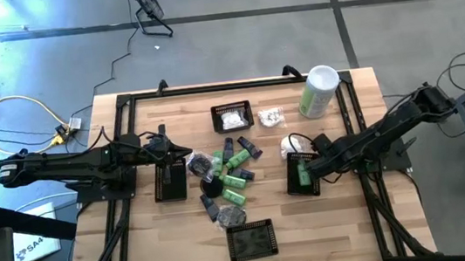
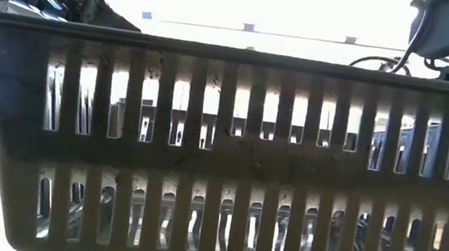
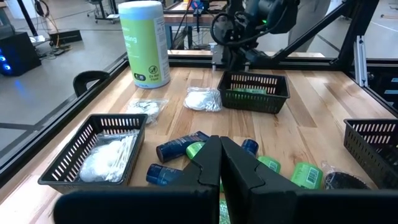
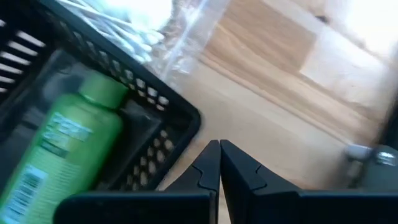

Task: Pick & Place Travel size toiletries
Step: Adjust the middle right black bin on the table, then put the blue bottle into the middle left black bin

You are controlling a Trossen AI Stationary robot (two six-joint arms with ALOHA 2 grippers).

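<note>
At the right of centre in the high view, the right gripper (image 1: 307, 171) hangs over the black mesh basket (image 1: 292, 182) that sits on the right half of the wooden table (image 1: 383, 219). Its wrist view shows one green bottle (image 4: 59, 152) lying on its side inside that basket, label up, with the gripper's own fingers (image 4: 208, 165) pressed together just beyond the basket's rim and nothing between them. A white crinkly packet (image 1: 290, 144) lies just outside the basket, toward the top of the frame. My reading is that a drop into this basket is complete and the next pick has not begun.

The remaining toiletries lie in a loose pile (image 1: 227, 177) at the middle of the table: more green bottles, small dark blue tubes (image 3: 177, 147) and dark round pieces. Another basket (image 1: 232, 116) above the pile holds white packets, a further one (image 1: 251, 240) sits at the lower middle, and a fourth (image 1: 169, 182) is under the left arm. A tall pale-green canister (image 1: 318, 91) stands at the upper right.

The left gripper (image 1: 184, 155) rests at the left edge of the pile; its wrist view shows its fingers (image 3: 211, 163) fully together, gripping nothing, pointed toward the green bottles.

The next move probably calls for one gripper to spread its fingers, settle over a single item clear of its neighbours, and close along its narrow side.
</note>
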